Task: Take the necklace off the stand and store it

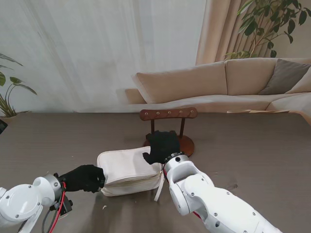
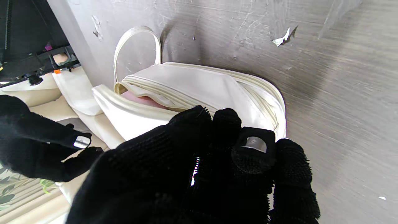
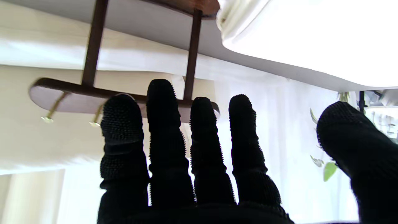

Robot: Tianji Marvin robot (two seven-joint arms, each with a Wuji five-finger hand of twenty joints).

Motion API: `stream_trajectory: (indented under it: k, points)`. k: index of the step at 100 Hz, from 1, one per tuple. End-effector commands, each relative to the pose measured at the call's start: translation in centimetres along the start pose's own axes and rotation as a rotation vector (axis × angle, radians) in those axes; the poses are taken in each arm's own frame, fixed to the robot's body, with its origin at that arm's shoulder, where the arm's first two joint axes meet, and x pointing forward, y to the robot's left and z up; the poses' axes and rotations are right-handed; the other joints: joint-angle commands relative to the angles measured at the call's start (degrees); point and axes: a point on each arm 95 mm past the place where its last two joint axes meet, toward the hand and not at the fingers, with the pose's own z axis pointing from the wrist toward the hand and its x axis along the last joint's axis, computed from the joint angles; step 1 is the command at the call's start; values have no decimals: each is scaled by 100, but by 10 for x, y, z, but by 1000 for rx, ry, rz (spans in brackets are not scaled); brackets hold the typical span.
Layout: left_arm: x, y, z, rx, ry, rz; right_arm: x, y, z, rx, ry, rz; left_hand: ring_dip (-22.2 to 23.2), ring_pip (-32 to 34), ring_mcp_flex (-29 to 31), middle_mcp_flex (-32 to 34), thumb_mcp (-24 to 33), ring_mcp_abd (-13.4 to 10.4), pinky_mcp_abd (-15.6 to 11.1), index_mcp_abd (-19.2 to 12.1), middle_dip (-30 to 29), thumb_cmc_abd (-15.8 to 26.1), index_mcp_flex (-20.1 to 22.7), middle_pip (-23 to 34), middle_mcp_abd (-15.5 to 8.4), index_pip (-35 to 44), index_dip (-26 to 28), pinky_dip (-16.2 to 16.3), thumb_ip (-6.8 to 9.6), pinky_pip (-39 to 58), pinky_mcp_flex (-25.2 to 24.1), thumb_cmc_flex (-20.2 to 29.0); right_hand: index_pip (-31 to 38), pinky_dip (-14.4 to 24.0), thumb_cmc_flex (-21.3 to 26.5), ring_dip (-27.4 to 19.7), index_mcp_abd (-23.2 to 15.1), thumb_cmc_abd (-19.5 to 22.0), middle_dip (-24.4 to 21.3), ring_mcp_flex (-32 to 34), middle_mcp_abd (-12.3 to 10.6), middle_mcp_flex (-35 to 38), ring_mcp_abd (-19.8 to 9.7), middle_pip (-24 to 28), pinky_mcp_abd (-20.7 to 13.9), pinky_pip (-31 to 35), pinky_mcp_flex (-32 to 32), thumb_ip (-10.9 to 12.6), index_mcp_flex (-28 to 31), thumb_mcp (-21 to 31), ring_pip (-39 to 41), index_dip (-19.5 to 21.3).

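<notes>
Beside the cream pouch [image 1: 129,171], on its left end, my left hand [image 1: 84,178] is clamped on the fabric: the wrist view shows my fingers [image 2: 224,124] curled over the rim of the pouch, pinching it, with the zipper mouth gaping and a pink lining visible inside. A white strap loop [image 2: 136,46] lies on the table just past the pouch. On the pouch's far right corner sits my right hand [image 1: 163,145], hanging between the pouch and the wooden stand [image 1: 169,115]; its fingers [image 3: 161,124] are straight and spread, thumb well apart, holding nothing. Just beyond the pouch the stand is upright on its round base, two posts carrying a crossbar with small brass pegs [image 3: 46,118] sticking out. The necklace I cannot make out anywhere: not on the pegs, not in my open hand, not in what shows of the pouch's mouth. A small white scrap [image 2: 282,39] lies on the dark table [image 1: 252,145] near the pouch.
</notes>
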Motion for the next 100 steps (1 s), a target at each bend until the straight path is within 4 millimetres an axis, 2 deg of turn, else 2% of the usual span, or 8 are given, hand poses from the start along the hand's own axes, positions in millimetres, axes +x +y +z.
stream_trajectory:
  k: [1, 10, 19, 33, 44, 54, 77, 100]
  points:
    - [2, 2, -2, -25, -3, 3, 10, 13, 4, -1, 22, 22, 151, 13, 63, 28, -1, -195, -282, -311, -13, 203, 249, 46, 102, 389, 199, 85, 99, 110, -85, 126, 10, -8, -156, 87, -104, -29, 140, -183, 59, -186, -57, 173, -123, -16, -1279, 137, 103, -210, 139, 83]
    - [1, 2, -3, -26, -5, 5, 16, 16, 8, -2, 45, 29, 151, 13, 60, 26, -5, -196, -283, -312, -14, 208, 241, 45, 103, 385, 196, 84, 99, 108, -90, 129, -1, 1, -104, 98, -120, -66, 174, -239, 69, -226, -97, 190, -141, -9, -1283, 141, 103, -170, 182, 105]
    - [1, 2, -4, -27, -7, 12, 24, 14, 12, 17, 118, 59, 151, 13, 53, 21, -12, -205, -289, -314, -12, 209, 237, 46, 95, 388, 197, 84, 98, 110, -85, 128, -83, -40, -110, -35, -220, -78, 103, -288, -25, -236, -175, 10, -158, -116, -1305, 108, -19, -72, -17, 130]
    - [1, 0, -10, -22, -13, 21, 37, 6, 17, 90, 275, 106, 151, 24, 49, 21, -15, -231, -301, -320, -9, 210, 234, 50, 84, 394, 198, 84, 99, 114, -80, 125, -350, -360, -61, -402, -416, -62, -255, -449, -229, -323, -277, -507, -160, -787, -1597, 64, -502, -109, -741, 31]
    - [0, -2, -16, -12, -21, 25, 42, -4, 18, 157, 367, 77, 151, 39, 43, 26, -11, -243, -306, -312, -11, 208, 231, 53, 92, 392, 193, 84, 103, 115, -82, 131, -518, -623, -88, -684, -586, -92, -585, -630, -364, -498, -371, -860, -254, -1234, -1767, 10, -907, -251, -1284, -147]
    - [0, -3, -22, -4, -28, 29, 44, -12, 18, 202, 406, 78, 151, 52, 42, 21, -11, -233, -296, -299, -15, 209, 237, 51, 96, 395, 191, 84, 103, 117, -81, 129, -575, -767, -83, -843, -781, -137, -752, -782, -445, -572, -430, -1015, -294, -1501, -1955, -31, -1002, -389, -1564, -253]
    - [1, -7, -31, 13, -33, 37, 47, -27, 19, 236, 440, 80, 151, 66, 50, 34, 4, -241, -293, -299, -19, 198, 234, 61, 97, 402, 193, 85, 105, 123, -71, 121, -601, -864, -83, -917, -905, -132, -825, -861, -558, -603, -516, -1055, -352, -1723, -2137, -52, -1057, -462, -1681, -314]
    - [4, -10, -42, 43, -39, 47, 44, -34, 16, 261, 437, 62, 151, 68, 64, 39, 19, -243, -293, -307, -25, 188, 240, 66, 92, 402, 190, 86, 101, 132, -54, 114, -594, -883, -113, -927, -924, -95, -846, -892, -533, -676, -476, -1039, -349, -1773, -2165, -68, -1130, -542, -1685, -346]
